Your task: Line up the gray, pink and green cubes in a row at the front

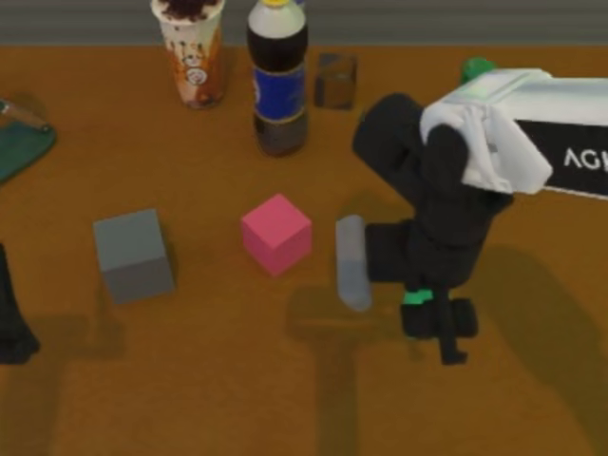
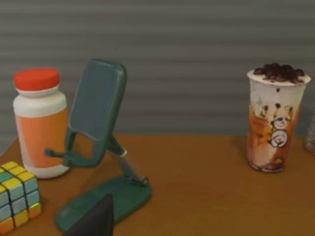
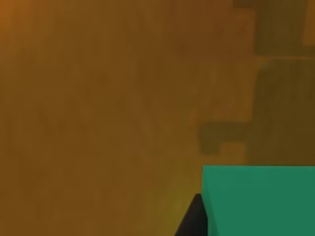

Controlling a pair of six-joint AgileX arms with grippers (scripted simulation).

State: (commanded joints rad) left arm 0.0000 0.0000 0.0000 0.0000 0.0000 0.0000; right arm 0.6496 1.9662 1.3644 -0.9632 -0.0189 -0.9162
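While the right arm is reaching over the table's right half, its right gripper is hanging above the wood with the green cube clenched between its fingers; the right wrist view is showing that green cube's face close up over bare tabletop. To the left, the pink cube is sitting near the middle, and the gray cube is resting farther left, well apart. At the far left edge, the left gripper is sitting parked; whether it is clenched or released, I cannot tell.
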